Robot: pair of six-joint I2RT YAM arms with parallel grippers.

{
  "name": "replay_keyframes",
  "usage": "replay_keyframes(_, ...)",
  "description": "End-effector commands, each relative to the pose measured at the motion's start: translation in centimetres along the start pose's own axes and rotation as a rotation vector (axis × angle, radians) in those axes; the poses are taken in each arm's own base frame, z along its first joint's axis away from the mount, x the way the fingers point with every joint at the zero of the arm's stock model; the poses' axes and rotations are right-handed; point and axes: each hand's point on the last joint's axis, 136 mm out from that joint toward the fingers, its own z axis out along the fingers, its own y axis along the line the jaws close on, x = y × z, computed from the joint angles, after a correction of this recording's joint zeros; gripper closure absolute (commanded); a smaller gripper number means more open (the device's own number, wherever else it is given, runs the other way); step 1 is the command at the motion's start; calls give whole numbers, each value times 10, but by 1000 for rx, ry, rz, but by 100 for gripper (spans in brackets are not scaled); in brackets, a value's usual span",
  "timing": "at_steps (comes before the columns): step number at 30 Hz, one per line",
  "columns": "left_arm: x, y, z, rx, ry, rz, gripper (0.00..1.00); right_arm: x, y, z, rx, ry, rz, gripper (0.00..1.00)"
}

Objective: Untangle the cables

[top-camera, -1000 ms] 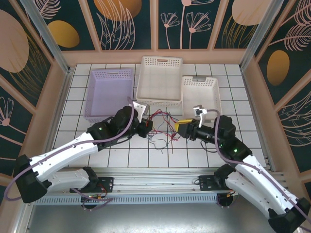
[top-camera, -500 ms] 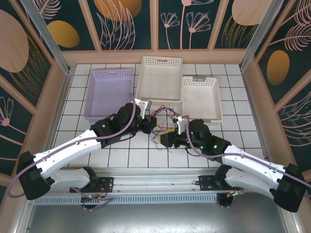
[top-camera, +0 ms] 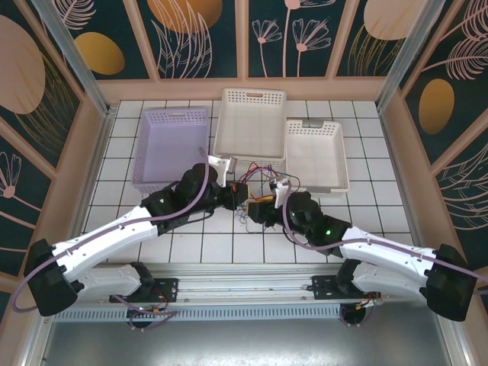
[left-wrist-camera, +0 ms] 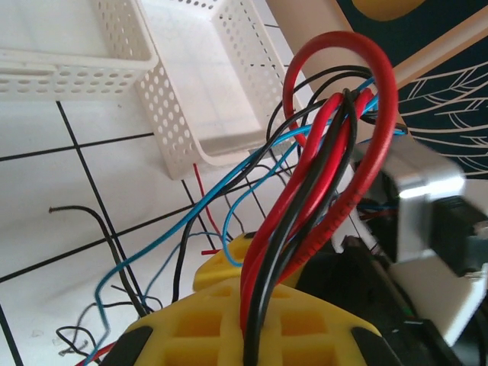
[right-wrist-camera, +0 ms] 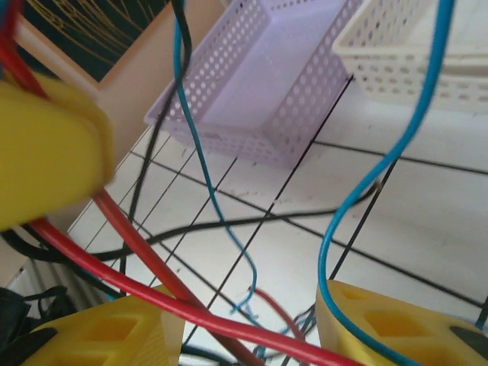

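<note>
The cables (top-camera: 257, 176) are a tangle of thin red, blue and black wires on the tiles in front of the white baskets. My left gripper (top-camera: 238, 200) is shut on a bunch of red and black cables (left-wrist-camera: 328, 160), which rise in a loop out of its yellow fingers (left-wrist-camera: 229, 328). My right gripper (top-camera: 258, 210) sits just right of it, almost touching. Its yellow fingers (right-wrist-camera: 389, 328) stand apart and open. A red cable (right-wrist-camera: 191, 316) crosses the gap between them, and a blue cable (right-wrist-camera: 381, 175) hangs over the right finger.
A lilac basket (top-camera: 169, 145) stands at the back left. A large white basket (top-camera: 250, 126) is at the back centre, with a smaller white one (top-camera: 316, 152) to its right. Wooden walls enclose the tiled floor (top-camera: 137, 229). Loose wire ends (left-wrist-camera: 76, 221) lie on the tiles.
My right arm has swung left from the right side of the tangle up against the left gripper. The left gripper has lifted the held bunch slightly toward the baskets.
</note>
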Motion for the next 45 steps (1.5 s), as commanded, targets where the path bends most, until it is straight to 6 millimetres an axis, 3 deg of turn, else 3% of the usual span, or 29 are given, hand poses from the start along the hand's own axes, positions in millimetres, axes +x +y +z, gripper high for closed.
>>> replay_keyframes(1, -4, -11, -9, 64, -30, -20, 100, -31, 1, -12, 14, -178, 2, 68)
replay_keyframes(4, -4, -6, -14, 46, -41, -20, 100, -31, 2, -15, 7, -177, -10, 97)
replay_keyframes(5, -4, -5, -17, 39, -46, -20, 99, -29, 2, -15, 5, -167, -14, 100)
replay_keyframes(8, -6, -2, -22, 16, -56, -10, 86, -26, 6, -20, -19, -147, -16, 100)
replay_keyframes(11, -7, 0, -27, 0, -64, 1, 58, -27, 13, -30, -63, -154, -7, 100)
replay_keyframes(14, -8, 3, -32, -14, -74, 16, 37, -29, 21, -39, -120, -154, 10, 100)
replay_keyframes(16, -9, 3, -39, -9, -90, 25, 31, -33, 27, -43, -157, -154, 23, 100)
replay_keyframes(25, 8, 2, -49, 80, -99, 24, 24, -62, 54, -66, -357, -148, 81, 100)
replay_keyframes(34, 41, 0, -35, 244, -43, -37, 22, -91, 86, -85, -526, -147, 58, 100)
replay_keyframes(40, 44, -4, -32, 297, -49, -41, 22, -96, 100, -89, -593, -131, 43, 100)
replay_keyframes(45, 40, -3, -34, 307, -90, -35, 20, -98, 121, -106, -716, -128, 7, 100)
